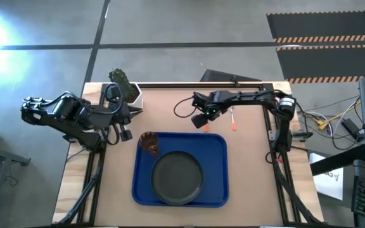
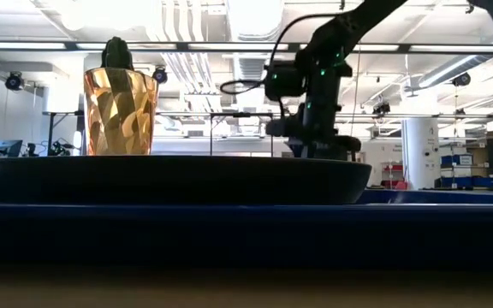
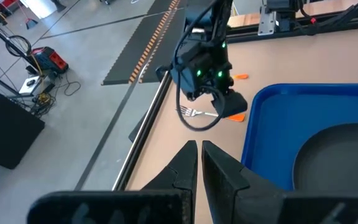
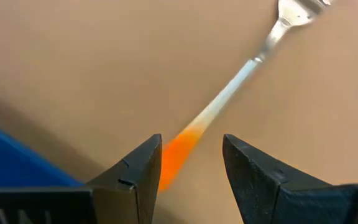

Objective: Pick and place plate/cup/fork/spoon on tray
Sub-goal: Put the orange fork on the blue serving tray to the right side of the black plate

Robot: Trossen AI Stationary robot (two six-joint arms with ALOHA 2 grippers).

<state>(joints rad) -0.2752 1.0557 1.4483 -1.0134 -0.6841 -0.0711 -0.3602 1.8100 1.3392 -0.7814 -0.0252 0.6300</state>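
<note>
I had the tray (image 1: 219, 166) sitting on the table (image 1: 252, 183) with two things already in it — the plate (image 1: 177, 178) lying flat near its middle, and the cup (image 1: 149, 142) standing upright in the far left corner, just beside the plate's rim. The fork (image 4: 229, 93) lay on the bare table just beyond the tray's far edge. My right gripper (image 4: 191, 165) hung low over it, fingers spread with the orange handle between them but not yet touching. The spoon (image 1: 232, 120) lay close by, right of that gripper. The left gripper (image 3: 199, 163) waited near the potted cactus (image 1: 123, 83), fingers nearly closed on nothing.
</note>
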